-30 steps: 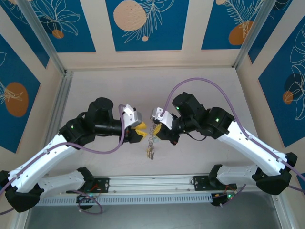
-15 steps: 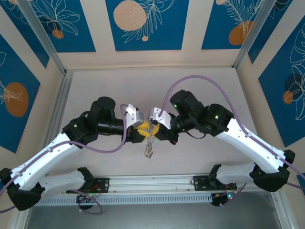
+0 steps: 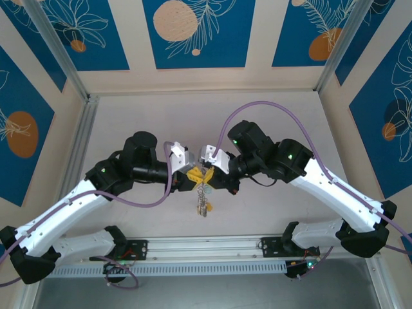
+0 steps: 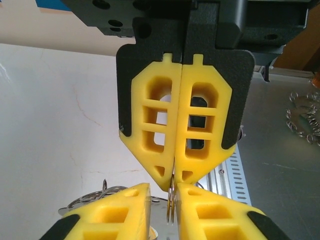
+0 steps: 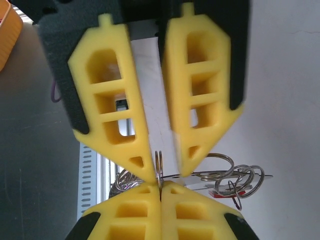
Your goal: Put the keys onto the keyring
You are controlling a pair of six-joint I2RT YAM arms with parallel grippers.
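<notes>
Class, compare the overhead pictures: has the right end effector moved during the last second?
Yes. The right end effector has shifted left relative to the front rail, meeting the left end effector.

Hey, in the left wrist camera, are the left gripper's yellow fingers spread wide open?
No, the left gripper has its fingers slightly apart, closing around a thin metal ring at their tips.
</notes>
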